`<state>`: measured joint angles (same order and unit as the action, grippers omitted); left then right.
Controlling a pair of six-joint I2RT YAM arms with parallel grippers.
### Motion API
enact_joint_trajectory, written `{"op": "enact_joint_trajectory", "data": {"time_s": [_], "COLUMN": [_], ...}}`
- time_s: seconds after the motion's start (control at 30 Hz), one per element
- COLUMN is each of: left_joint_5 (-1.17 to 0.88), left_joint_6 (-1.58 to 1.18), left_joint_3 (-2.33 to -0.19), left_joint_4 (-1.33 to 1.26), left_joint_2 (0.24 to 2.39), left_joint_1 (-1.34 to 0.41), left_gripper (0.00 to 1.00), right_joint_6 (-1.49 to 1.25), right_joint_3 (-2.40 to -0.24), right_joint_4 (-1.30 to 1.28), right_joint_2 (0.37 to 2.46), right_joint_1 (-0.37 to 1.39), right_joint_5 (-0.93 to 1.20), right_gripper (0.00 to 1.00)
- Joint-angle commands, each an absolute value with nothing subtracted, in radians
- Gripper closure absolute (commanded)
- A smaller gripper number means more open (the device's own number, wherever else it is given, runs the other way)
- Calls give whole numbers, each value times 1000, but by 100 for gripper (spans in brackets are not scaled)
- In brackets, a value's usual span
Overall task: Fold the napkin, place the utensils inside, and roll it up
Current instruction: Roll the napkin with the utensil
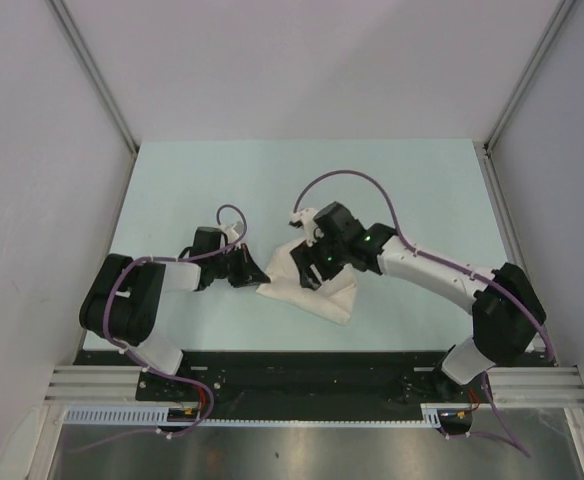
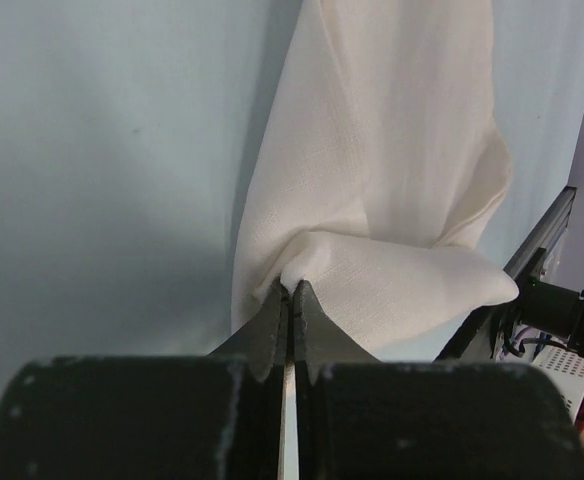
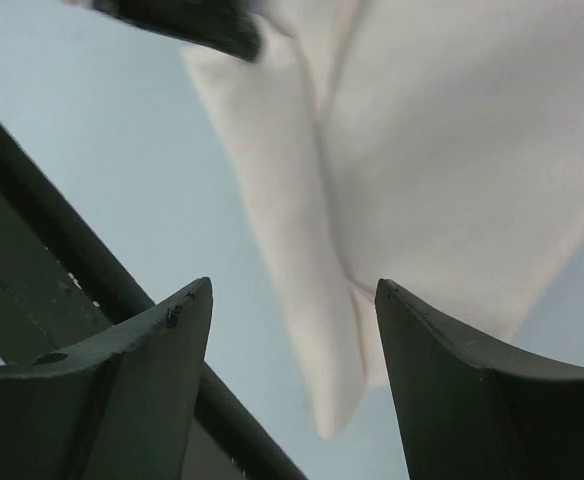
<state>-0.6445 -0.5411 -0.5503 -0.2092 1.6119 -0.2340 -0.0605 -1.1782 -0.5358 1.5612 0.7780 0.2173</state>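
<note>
The left hand (image 2: 290, 295) pinches the napkin (image 2: 392, 150) by its left corner, while the right hand (image 3: 292, 292) gapes empty just above it.

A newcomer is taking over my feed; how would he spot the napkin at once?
Start at the pale table. Near the middle of its front edge lies the napkin, its left edge pinched in the left claw, with the right claw open over it. Unlike the black claws beside it, it is white, soft and crumpled.
</note>
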Motion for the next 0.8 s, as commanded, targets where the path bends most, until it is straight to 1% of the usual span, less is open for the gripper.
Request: {"op": "enact_joint_trajectory", "data": {"time_s": [0.0,0.1,0.27,0.43,0.6,0.77], "left_joint_5": [-548,-548,-545,-545,-549,-563], "left_joint_6": [-485,-483,-482,-480,-477,-477], "left_joint_3": [-566,-568,-569,-574,-575,-581], "left_joint_4": [-178,-172,-166,-164,-163,-172], "left_joint_2": [1641,1641,1640,1640,1638,1634], "left_joint_1": [-224,-224,-224,-224,-224,-224], "left_gripper": [100,100,100,100,100,100], "right_joint_6": [-3,60,100,120,126,109], "right_joint_3": [-1126,-1140,-1177,-1166,-1169,-1167], "right_joint_4": [-309,-273,-285,-275,-279,-288], "right_joint_2": [1584,1638,1724,1761,1798,1844], "right_joint_1": [925,989,1034,1043,1045,1026], "right_joint_5": [19,-43,-89,-52,-74,-71], "right_gripper": [28,28,29,30,32,36]}}
